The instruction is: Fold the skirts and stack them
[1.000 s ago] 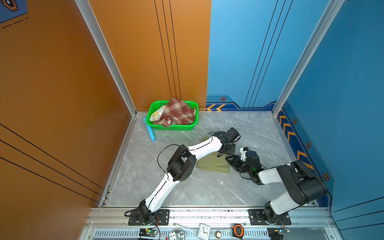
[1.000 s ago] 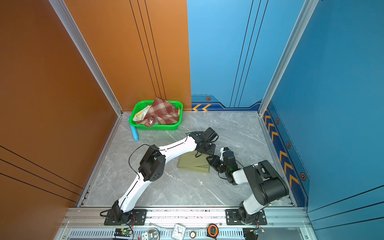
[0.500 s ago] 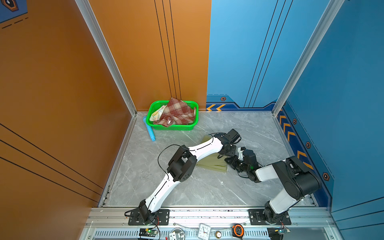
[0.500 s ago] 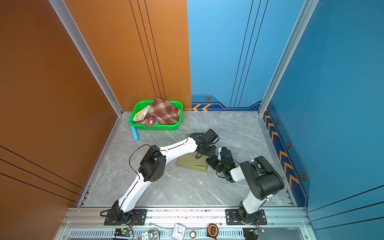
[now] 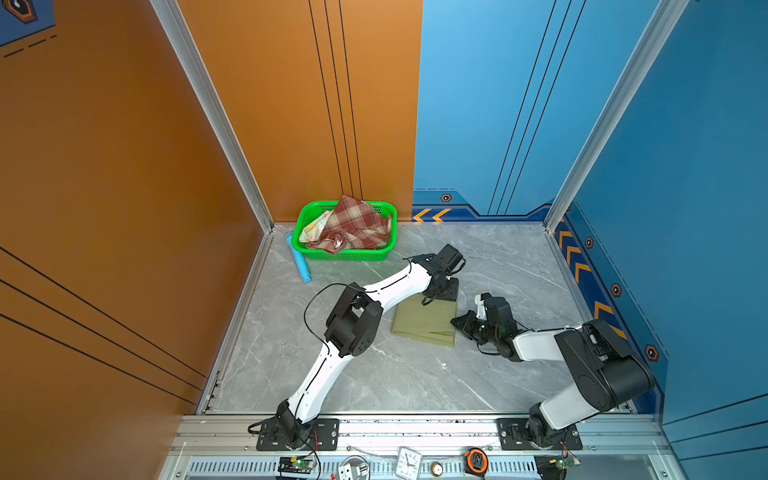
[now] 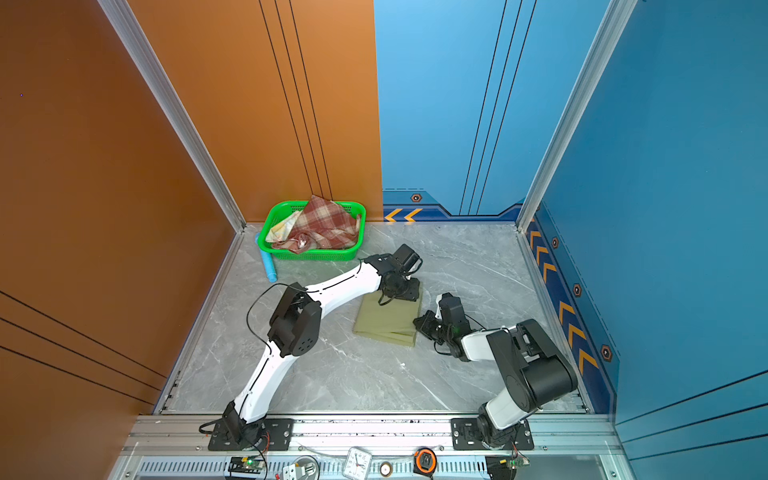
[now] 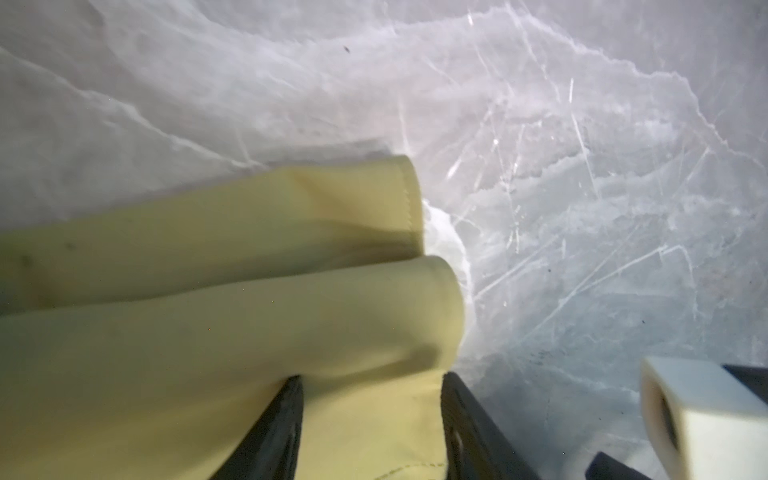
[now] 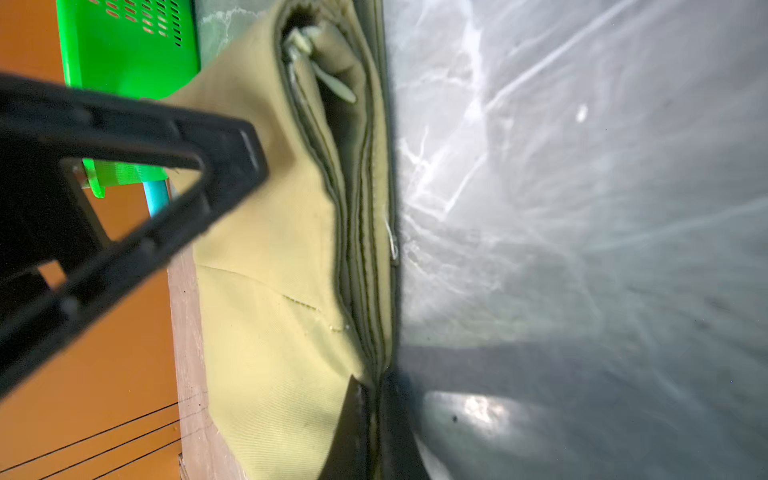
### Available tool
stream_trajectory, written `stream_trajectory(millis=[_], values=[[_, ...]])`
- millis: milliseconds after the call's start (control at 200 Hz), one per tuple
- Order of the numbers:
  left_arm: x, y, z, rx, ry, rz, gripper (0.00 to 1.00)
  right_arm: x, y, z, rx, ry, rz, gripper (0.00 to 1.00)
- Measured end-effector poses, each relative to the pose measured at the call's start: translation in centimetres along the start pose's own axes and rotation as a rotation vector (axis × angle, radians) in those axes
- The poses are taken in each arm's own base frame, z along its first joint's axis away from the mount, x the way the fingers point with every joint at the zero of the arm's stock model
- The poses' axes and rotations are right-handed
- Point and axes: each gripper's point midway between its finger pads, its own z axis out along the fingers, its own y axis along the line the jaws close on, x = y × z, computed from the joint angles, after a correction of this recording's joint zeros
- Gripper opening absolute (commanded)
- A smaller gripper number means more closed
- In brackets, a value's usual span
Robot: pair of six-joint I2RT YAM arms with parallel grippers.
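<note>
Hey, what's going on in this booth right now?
Two robot arms are folding an olive skirt on the table. The right gripper is pinched shut on its layered edge, and the left gripper is part open at a fold of it. The plaid skirt and a pale skirt sit crumpled in the green basket.

- The olive-green skirt [image 5: 424,322] is matt woven cloth. The right wrist view shows its fine twill grain and stitched seams.
- The table [image 5: 374,374] is a smooth grey stone-look slab with white veins and a soft sheen.
- The basket [image 5: 345,254] is glossy green plastic mesh.
- The plaid skirt [image 5: 353,226] and the floral skirt [image 5: 315,225] are soft, crumpled cloth.
- The left tool [image 7: 370,415] and the right tool [image 8: 376,411] have matt black plastic fingers.
- The front rail [image 5: 415,428] is bare brushed metal.
</note>
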Motion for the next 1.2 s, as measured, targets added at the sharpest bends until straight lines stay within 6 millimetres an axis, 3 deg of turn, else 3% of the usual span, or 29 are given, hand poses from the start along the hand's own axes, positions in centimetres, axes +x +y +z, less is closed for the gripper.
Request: stream_trajectory(millis=[240,406,696,1026,1197], values=[[-1.7,3.4,-1.0,0.007,-0.034,-0.046,0.53,0.5,-0.4,-0.7,0.025,0.016,-0.014,0.00],[-0.9,6.1,0.6,0.009,-0.023,-0.084,0.52,0.7,-1.0,-1.6,0.054,0.024,-0.014,0.00],[-1.0,6.2,0.2,0.042,-0.056,-0.084,0.52,0.8,-1.2,-1.7,0.071,0.030,-0.016,0.00],[1.1,7.9,-4.2,0.041,-0.086,-0.114,0.54,0.6,-1.3,-1.8,0.078,0.036,-0.007,0.00],[2.9,9.9,-3.1,0.016,-0.062,-0.151,0.54,0.7,-1.3,-1.8,0.078,0.038,-0.006,0.00]])
